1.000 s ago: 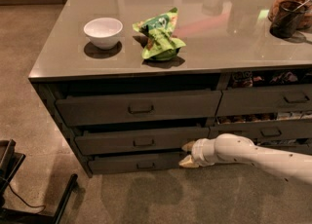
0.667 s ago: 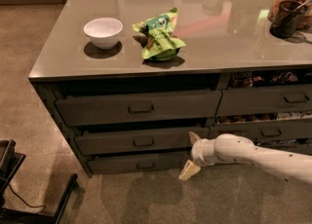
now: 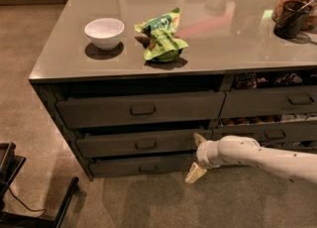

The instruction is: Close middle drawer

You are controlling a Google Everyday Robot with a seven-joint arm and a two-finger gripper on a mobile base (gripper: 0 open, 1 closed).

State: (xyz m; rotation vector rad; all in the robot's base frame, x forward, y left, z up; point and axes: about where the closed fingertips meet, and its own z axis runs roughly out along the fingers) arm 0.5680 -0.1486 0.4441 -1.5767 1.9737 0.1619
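The middle drawer is a wide dark front with a small pull handle in the left stack of the counter. It stands slightly out, with a dark gap above it. My gripper is at the drawer's right end, on a white arm that comes in from the right. It is open. The upper finger lies at the drawer front's right edge, and the lower finger hangs in front of the bottom drawer.
The taller top drawer also stands out. The narrower right drawers are open and show snack packs. A white bowl, a green chip bag, a dark cup and a jar are on the countertop. A black chair base is at lower left.
The gripper's fingers have spread from mostly open to wide apart. The lower finger dropped down and the upper one now sits at the middle drawer's right edge. The arm shifted slightly right.
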